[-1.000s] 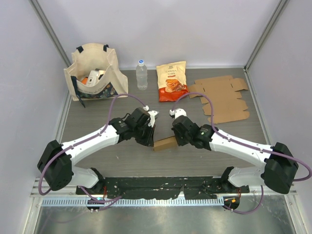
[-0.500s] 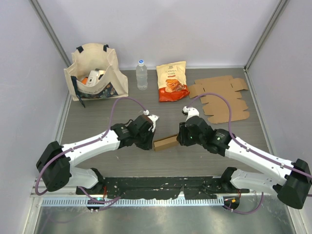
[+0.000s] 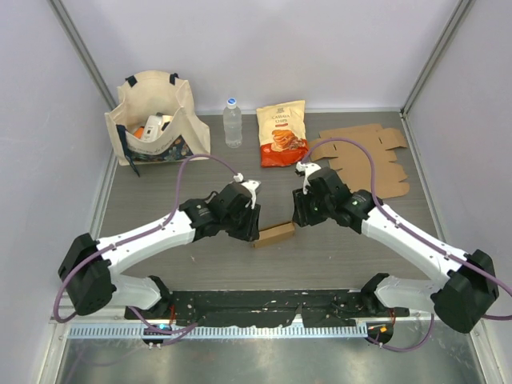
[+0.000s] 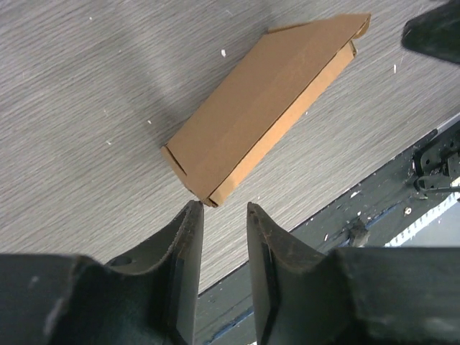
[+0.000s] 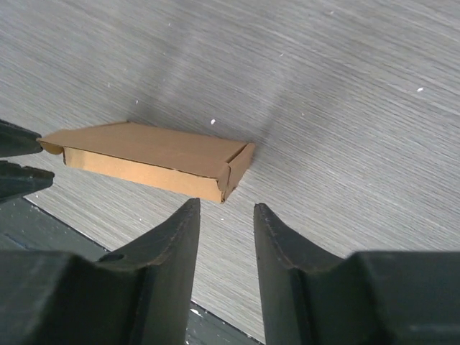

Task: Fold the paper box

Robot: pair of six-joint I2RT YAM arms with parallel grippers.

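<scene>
Folding looks not quite finished, I reckon: slim brown cardboard box (image 3: 274, 234) lies with end flaps still sticking out; left gripper (image 4: 223, 212), right gripper (image 5: 226, 208) half-open, empty.

One nearly folded box (image 3: 274, 234), one flat cardboard (image 3: 364, 160), one bottle (image 3: 232, 122), one chip bag (image 3: 282, 134), one tote (image 3: 156, 116).

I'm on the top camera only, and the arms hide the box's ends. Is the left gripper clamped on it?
Observer: No. The left gripper is open; the box lies just beyond its tips.
Operator: And the right?
Observer: The right gripper is open too, nothing between its jaws.
Operator: Is the box closed?
Observer: The end facing the right wrist has a flap still standing out, and the box lies flat on the table.
</scene>
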